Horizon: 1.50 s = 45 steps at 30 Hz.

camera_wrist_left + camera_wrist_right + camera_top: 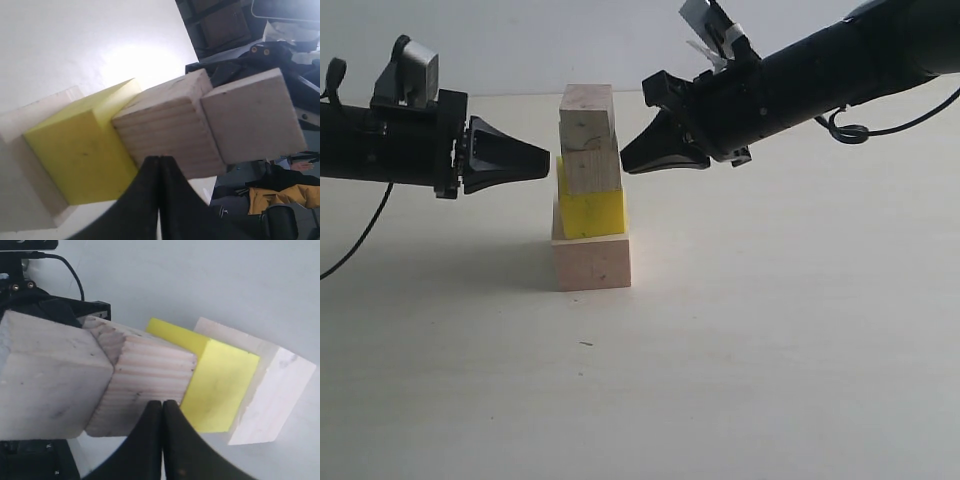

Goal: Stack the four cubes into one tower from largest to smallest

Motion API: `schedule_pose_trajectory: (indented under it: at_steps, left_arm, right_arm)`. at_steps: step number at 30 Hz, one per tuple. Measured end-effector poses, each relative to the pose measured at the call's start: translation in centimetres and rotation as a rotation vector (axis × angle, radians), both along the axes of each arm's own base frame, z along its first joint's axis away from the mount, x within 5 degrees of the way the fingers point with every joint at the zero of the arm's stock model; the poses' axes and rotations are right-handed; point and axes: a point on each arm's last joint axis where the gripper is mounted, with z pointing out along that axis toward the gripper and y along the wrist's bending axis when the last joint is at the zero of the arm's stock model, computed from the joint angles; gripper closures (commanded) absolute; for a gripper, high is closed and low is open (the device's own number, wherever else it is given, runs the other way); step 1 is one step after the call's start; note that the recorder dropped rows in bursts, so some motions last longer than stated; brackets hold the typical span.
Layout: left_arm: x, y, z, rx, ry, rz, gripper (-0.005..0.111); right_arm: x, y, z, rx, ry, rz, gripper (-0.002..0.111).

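The tower stands mid-table: the large pale wood cube (591,262) as base, the yellow cube (590,212) on it, then a small wood cube (592,171), and another wood cube (587,116) on top, twisted a little. My left gripper (547,158) is shut and empty, its tip level with the third cube and a short gap to its left. On the other side my right gripper (623,160) is also shut and empty, its tip at that cube's right edge; contact cannot be told. The wrist views show the shut tips (159,158) (163,401) before the ridged small cube (170,130) (145,385).
The white table (770,340) spreads all round the tower. A black cable (845,128) trails behind the right arm, and another (360,240) hangs from the left arm. Behind the tower in the left wrist view is dark clutter (270,200).
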Motion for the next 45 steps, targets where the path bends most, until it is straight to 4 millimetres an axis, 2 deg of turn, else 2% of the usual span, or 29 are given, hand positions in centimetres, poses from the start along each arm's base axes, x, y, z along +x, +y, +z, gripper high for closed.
schedule_pose_trajectory:
  at_steps: [5, 22, 27, 34, 45]
  left_arm:
    - [-0.6, 0.6, -1.1, 0.026, 0.035, 0.023, 0.107]
    - [-0.7, 0.7, -1.2, 0.038, 0.028, 0.028, 0.107]
    - [-0.6, 0.7, -1.3, 0.044, 0.021, 0.029, 0.107]
    - [-0.6, 0.7, -1.3, 0.049, 0.018, 0.032, 0.107]
    - [-0.6, 0.7, -1.3, 0.048, 0.017, 0.032, 0.107]
  right_arm:
    - [0.1, -0.3, -0.4, -0.057, 0.012, -0.016, 0.108]
    - [0.0, -0.6, -0.9, -0.122, 0.041, -0.03, 0.108]
    - [0.0, -0.6, -1.0, -0.124, 0.044, -0.037, 0.108]
    - [0.4, -0.4, -3.0, -0.12, 0.096, -0.041, 0.108]
    - [0.4, 0.0, -3.1, -0.067, 0.122, -0.029, 0.108]
